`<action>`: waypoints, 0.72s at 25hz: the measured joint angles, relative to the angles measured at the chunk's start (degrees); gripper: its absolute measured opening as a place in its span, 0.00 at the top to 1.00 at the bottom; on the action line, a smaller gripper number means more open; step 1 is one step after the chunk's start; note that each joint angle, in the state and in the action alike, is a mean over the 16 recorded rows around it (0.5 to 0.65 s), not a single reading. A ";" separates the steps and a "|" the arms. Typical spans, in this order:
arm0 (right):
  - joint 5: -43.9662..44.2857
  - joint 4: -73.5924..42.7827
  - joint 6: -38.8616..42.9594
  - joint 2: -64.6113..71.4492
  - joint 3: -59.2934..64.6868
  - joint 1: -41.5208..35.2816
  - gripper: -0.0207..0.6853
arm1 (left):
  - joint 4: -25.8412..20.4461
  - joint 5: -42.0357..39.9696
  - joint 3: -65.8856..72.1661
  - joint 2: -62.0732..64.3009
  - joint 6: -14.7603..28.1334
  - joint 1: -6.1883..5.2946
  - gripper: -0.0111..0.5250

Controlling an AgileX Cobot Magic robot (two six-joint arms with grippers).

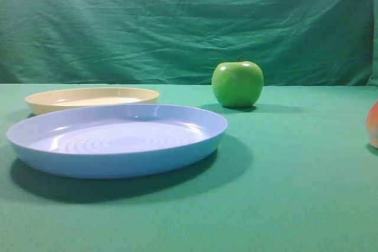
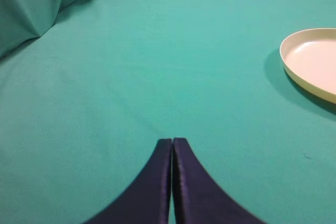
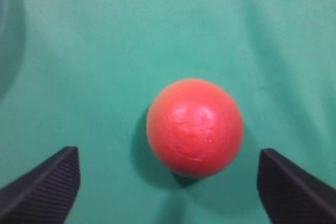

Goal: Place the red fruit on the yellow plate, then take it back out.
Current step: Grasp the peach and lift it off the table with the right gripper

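The red fruit is lying on the green cloth, well apart from the yellow plate, and is being framed between the spread-wide fingers of the right gripper. Being smooth, round and probably light and rigid, it is best taken across its widest girth. The left gripper is being held closed, empty.

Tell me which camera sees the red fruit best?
The right wrist view: the whole red fruit sits on the green cloth, centred between the right gripper's open fingers. The exterior high view catches only a sliver of it at the right edge. The left wrist view doesn't show it.
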 joint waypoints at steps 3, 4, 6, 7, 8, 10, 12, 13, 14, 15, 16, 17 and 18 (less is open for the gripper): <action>-1.81 -0.19 -0.11 3.02 -0.28 0.00 0.09 | 0.00 0.00 0.00 0.00 0.00 0.00 0.98; -2.39 -0.29 -0.12 3.98 -0.32 0.00 0.07 | 0.00 0.00 0.00 0.00 0.00 0.00 0.98; -3.47 -0.52 -0.12 5.84 -0.39 0.00 0.06 | 0.00 0.00 0.00 0.00 0.00 0.00 0.98; -3.97 -0.64 -0.12 6.75 -0.42 0.00 0.07 | 0.00 0.00 0.00 0.00 0.00 0.00 0.98; -4.43 -0.75 -0.12 7.64 -0.45 0.00 0.08 | 0.00 0.00 0.00 0.00 0.00 0.00 0.98; -5.25 -1.03 -0.12 9.26 -0.52 0.00 0.11 | 0.00 0.00 0.00 0.00 0.00 0.00 0.98; -5.92 -1.35 -0.10 10.62 -0.60 0.00 0.15 | 0.00 0.00 0.00 0.00 0.00 0.00 0.98; -6.22 -1.54 -0.09 11.22 -0.64 0.00 0.17 | 0.00 0.00 0.00 0.00 0.00 0.00 0.98; -6.47 -1.75 -0.06 11.74 -0.68 0.00 0.20 | 0.00 0.00 0.00 0.00 0.00 0.00 0.98; -6.70 -1.96 -0.04 12.18 -0.71 0.00 0.23 | 0.00 0.00 0.00 0.00 0.00 0.00 0.98; -6.88 -2.18 -0.01 12.55 -0.75 0.00 0.27 | 0.00 0.00 0.00 0.00 0.00 0.00 0.98; -7.01 -2.38 0.03 12.87 -0.83 0.00 0.31 | 0.00 0.00 0.00 0.00 0.00 0.00 0.98; -7.05 -2.56 0.07 13.16 -0.95 0.00 0.34 | 0.00 0.00 0.00 0.00 0.00 0.00 0.98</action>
